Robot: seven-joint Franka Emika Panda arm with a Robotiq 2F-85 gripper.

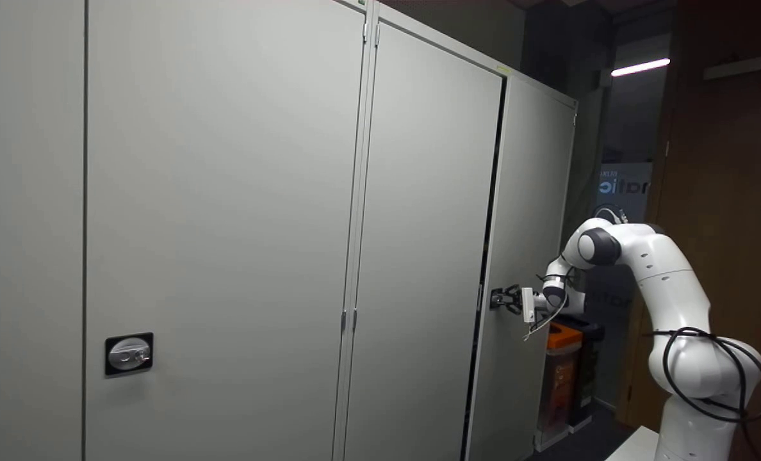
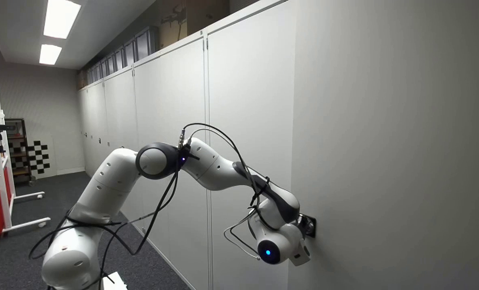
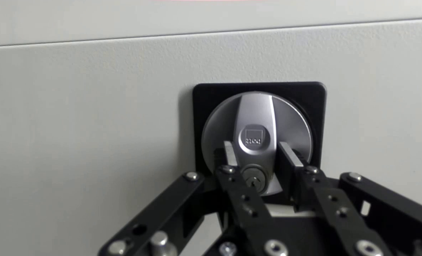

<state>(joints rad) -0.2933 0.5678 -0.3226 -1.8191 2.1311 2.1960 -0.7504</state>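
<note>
A silver turn handle (image 3: 256,110) with a key lock sits on a black square plate (image 3: 204,97), fixed to a light grey cabinet door (image 1: 537,192). My gripper (image 3: 256,153) straddles the handle's raised ridge, one finger on each side, and is shut on it. The left finger lies against the ridge; contact on the right side is harder to make out. In an exterior view the gripper (image 1: 507,298) meets the door near its free edge. The wrist mostly hides the black plate (image 2: 313,226) in an exterior view. A narrow dark gap separates this door from its neighbour.
The neighbouring cabinet door (image 1: 425,224) stands left of the gap. Farther along is another lock handle (image 1: 129,354). An orange-topped bin (image 1: 564,337) stands beyond the cabinet, below the arm. Loose cables (image 2: 159,209) hang from the arm. A whiteboard stand (image 2: 1,161) is at the far left.
</note>
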